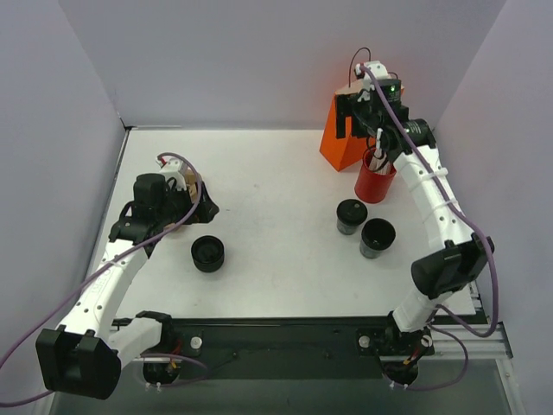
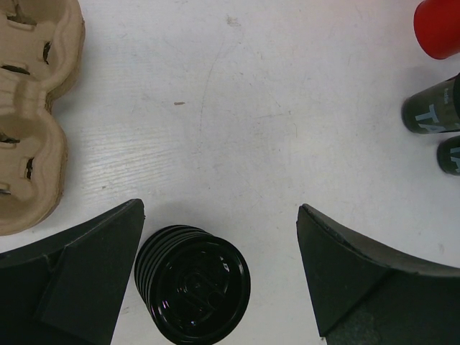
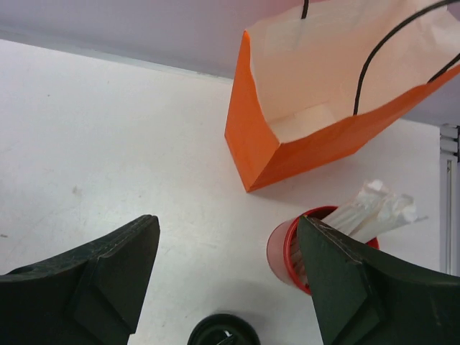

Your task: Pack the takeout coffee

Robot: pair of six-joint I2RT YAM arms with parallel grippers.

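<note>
The left arm is stretched forward from its base at the near left and bent at the elbow. Its wrist is held over the left side of the table (image 1: 276, 173). The left gripper (image 2: 219, 215) is pointed down at the tabletop, with its 2 fingers spread wide and nothing clamped between them. A brown pulp cup carrier (image 2: 29, 115) is seen just beside the left finger. A low ribbed black stack (image 1: 207, 253) is seen on the near side of the gripper, untouched.

The right arm is folded at an elbow near the table's right edge, and its forearm is reached toward the far right corner. The right gripper (image 3: 228, 223) is held above the red cup of straws (image 1: 374, 180), which is placed just beside the open orange bag (image 1: 344, 134). Its 2 fingers are parted, and nothing is gripped.

The takeout coffee (image 1: 351, 216) is left upright on the table's right half, on the near side of the red cup. A 2nd dark cup (image 1: 378, 237) is stood just beside it. Neither is touched by a gripper.
</note>
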